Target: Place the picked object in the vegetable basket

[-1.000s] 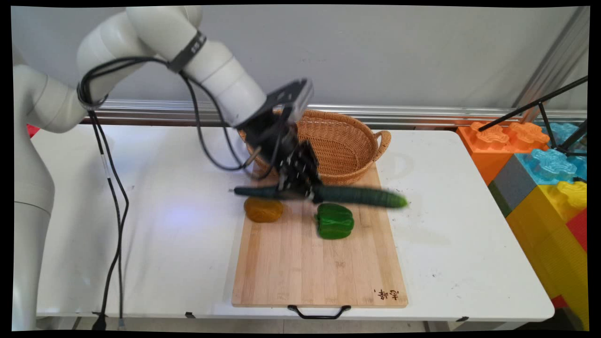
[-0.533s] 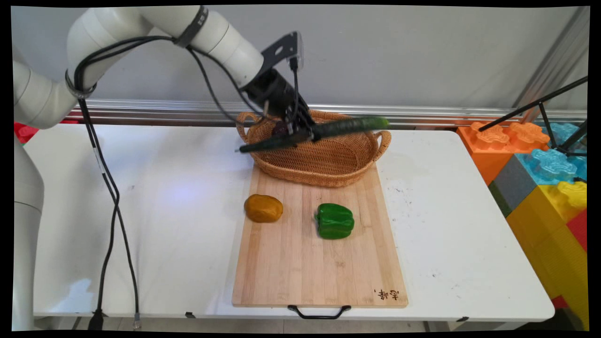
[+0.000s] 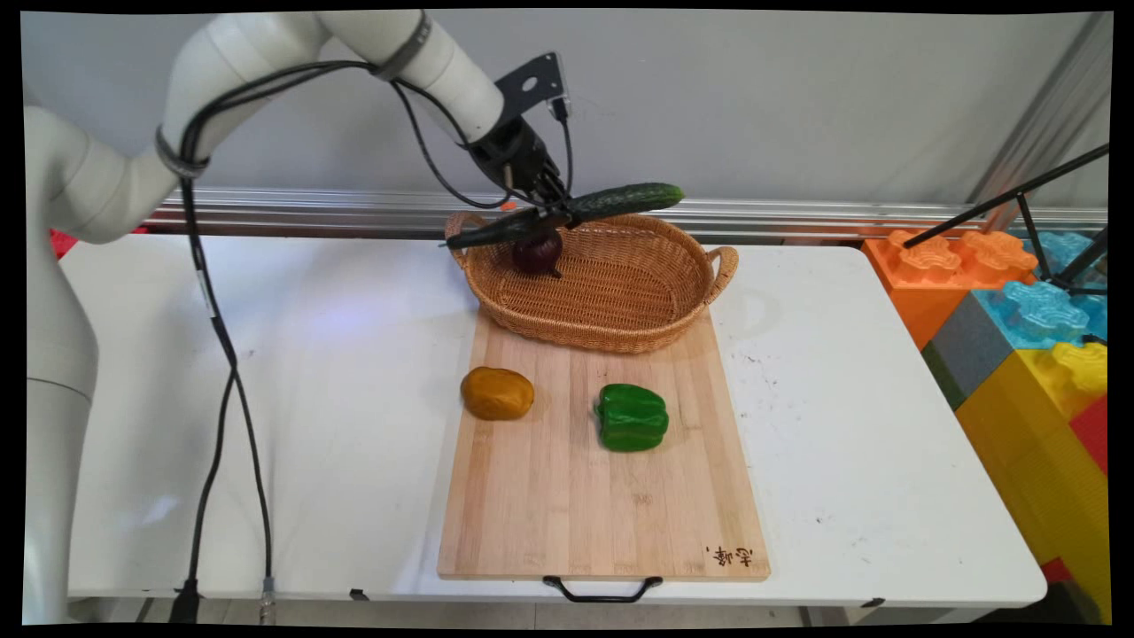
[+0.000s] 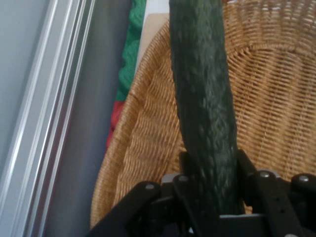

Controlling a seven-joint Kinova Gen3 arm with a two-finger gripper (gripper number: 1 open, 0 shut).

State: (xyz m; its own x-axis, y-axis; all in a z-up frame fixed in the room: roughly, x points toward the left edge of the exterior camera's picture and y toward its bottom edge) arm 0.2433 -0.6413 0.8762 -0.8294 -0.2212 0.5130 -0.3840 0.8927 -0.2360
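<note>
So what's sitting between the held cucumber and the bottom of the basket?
In the main view, a dark purple onion lies in the basket, just beneath the cucumber clamped in the gripper.

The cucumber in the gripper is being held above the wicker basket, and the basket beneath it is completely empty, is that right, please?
Not quite. The gripper does hold the cucumber above the wicker basket, but the basket is not empty: the main view shows a dark purple onion lying inside it, near its back left rim, just below the cucumber.

The cucumber (image 4: 202, 98) (hand view) runs past the top edge.
</note>
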